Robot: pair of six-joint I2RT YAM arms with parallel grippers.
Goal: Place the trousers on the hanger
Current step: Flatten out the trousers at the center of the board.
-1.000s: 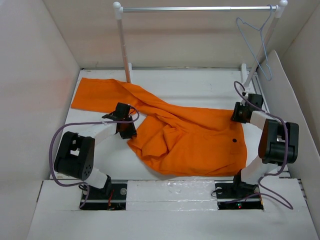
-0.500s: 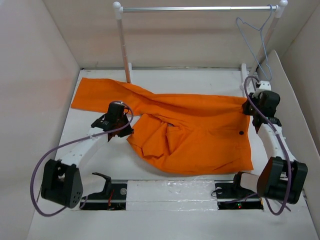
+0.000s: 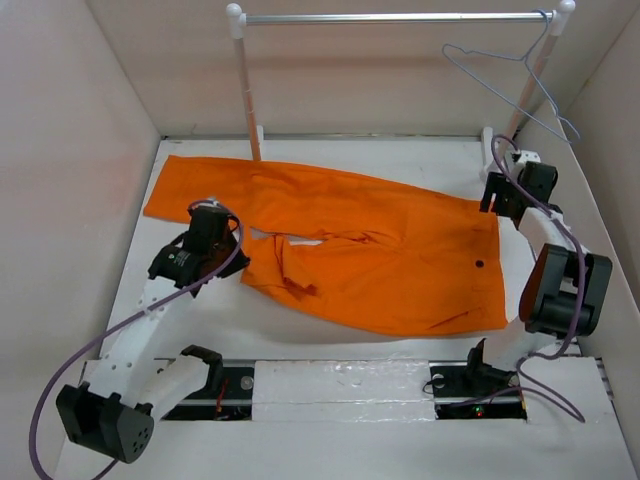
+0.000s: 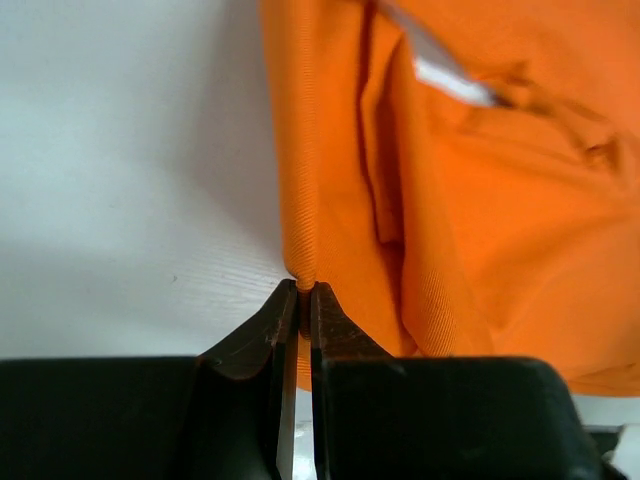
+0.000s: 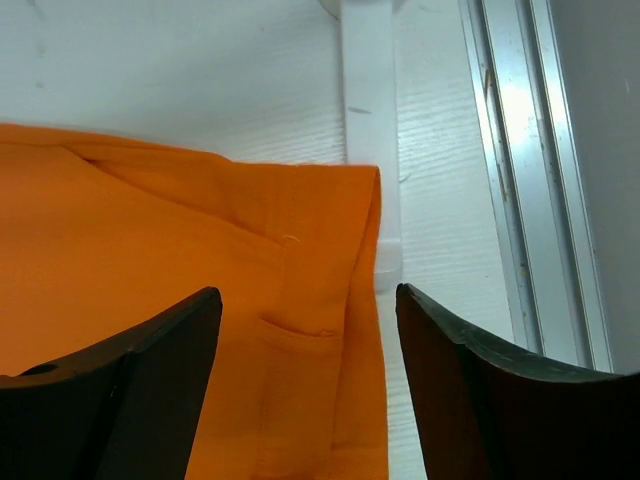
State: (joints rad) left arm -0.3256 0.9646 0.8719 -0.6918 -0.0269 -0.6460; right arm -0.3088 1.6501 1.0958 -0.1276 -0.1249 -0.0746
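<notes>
The orange trousers lie spread across the white table, legs to the left and waistband with a dark button to the right. My left gripper is at their left side, shut on a fold of the cloth, as the left wrist view shows. Over the waistband's far right corner my right gripper hovers open, nothing between its fingers. The pale wire hanger hangs tilted from the right end of the rail.
The rail's white posts stand at the back of the table; the right post's foot is just beyond the waistband corner. An aluminium track runs along the right wall. Tall side walls close in the table.
My right gripper has opened and let go of the waistband corner. The left gripper lifted its fold off the table. The hanger has turned on the rail.
</notes>
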